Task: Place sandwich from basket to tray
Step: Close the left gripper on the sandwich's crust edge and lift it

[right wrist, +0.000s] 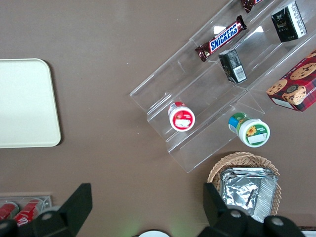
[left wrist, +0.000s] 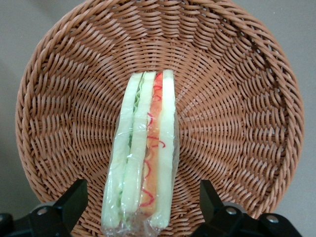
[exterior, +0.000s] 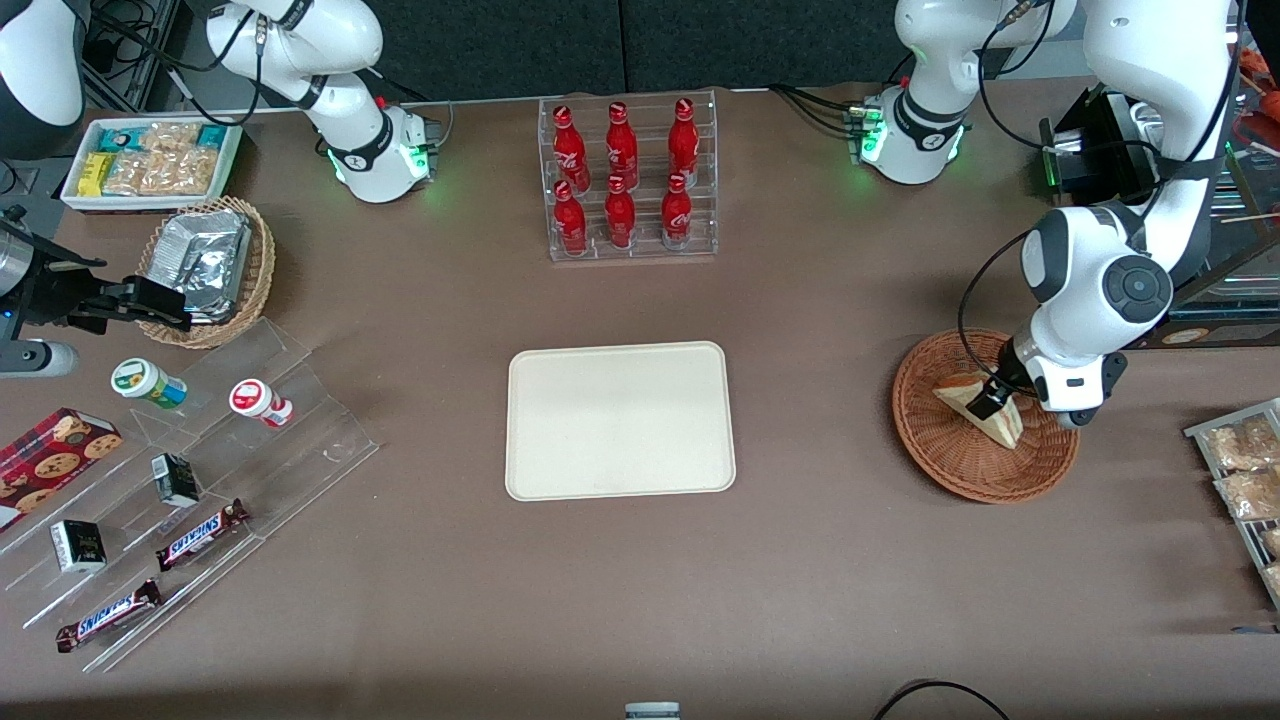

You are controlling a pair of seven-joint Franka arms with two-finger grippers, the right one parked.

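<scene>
the gripper (exterior: 995,400) was above the basket (exterior: 950,470), over the sandwich (exterior: 1003,420). in the left wrist view its two fingers (left wrist: 74,197) were spread wide, one on each side of the sandwich (left wrist: 143,158), apart from it, not pinching anything. the sandwich lay in the middle of the basket (left wrist: 237,98), wrapped in clear film, standing on edge with the cut side up: pale bread slices, green filling on one side, red-orange on the other. the film was bunched at the end nearest the fingers.

the basket sat on the brown table (exterior: 820,580) toward the working arm's end, well apart from the tray (exterior: 620,420). the tray sat flat in the middle of the table with nothing on it. also seen in the right wrist view (right wrist: 24,103).

a clear rack of red bottles (exterior: 627,180) stood farther from the front camera than the tray. toward the parked arm's end: a tan wicker basket with foil packs (exterior: 205,265), a white box of snack packets (exterior: 150,160), and a clear stepped display (exterior: 200,480) with two small tubs (exterior: 148,383), two snickers bars (exterior: 200,535), small dark cartons (exterior: 176,478) and a cookie box (exterior: 55,450). more bagged snacks (exterior: 1240,460) sat at the table edge by the working arm's end, nearer the front camera than the basket.
</scene>
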